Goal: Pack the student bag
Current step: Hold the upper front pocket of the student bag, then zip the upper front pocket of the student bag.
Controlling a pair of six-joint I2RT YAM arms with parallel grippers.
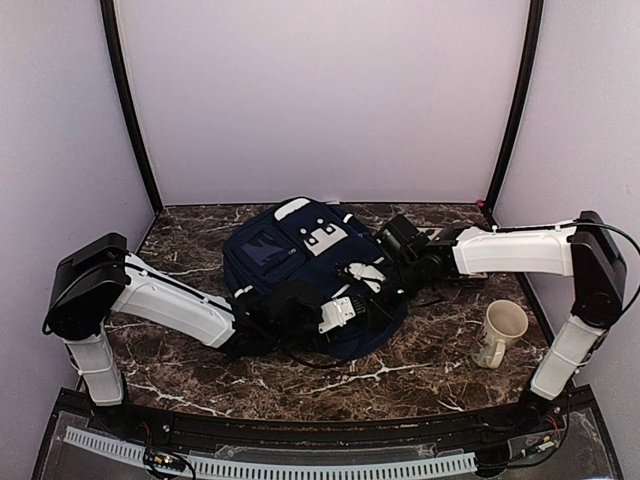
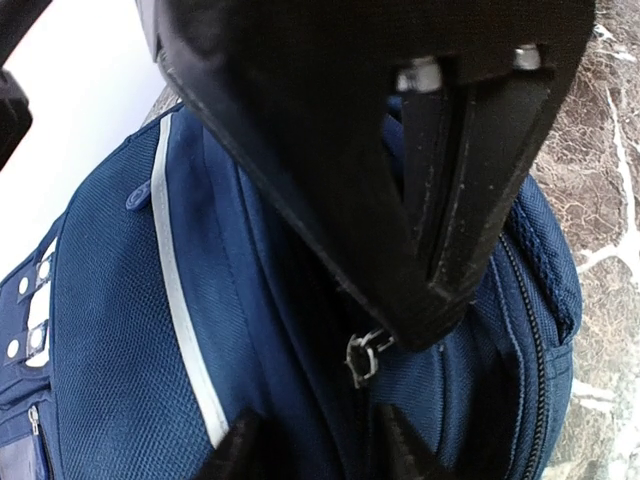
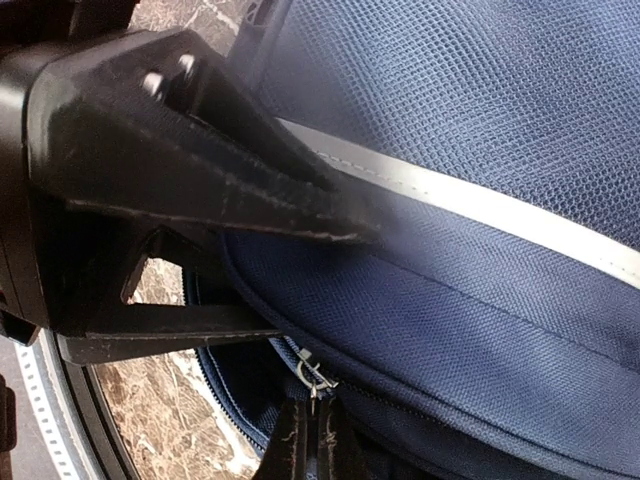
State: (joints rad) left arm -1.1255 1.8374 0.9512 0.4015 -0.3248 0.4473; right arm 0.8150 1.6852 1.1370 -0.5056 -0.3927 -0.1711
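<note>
With the bag (image 1: 300,265) lying in the middle of the table (image 1: 200,385), the right gripper (image 3: 320,285) pinching its zip pull and the left gripper (image 2: 375,395) spread about a fold of the fabric, an off-centre closure would likely miss the fold, and a hard tug could strip the small pull free.

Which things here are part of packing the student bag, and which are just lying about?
Job in hand:
- student bag
- its metal zip pull
- left arm's fingers and right arm's fingers, both at the bag

Lying about:
- cream mug, untouched on the marble table, right of the bag and apart from it
</note>
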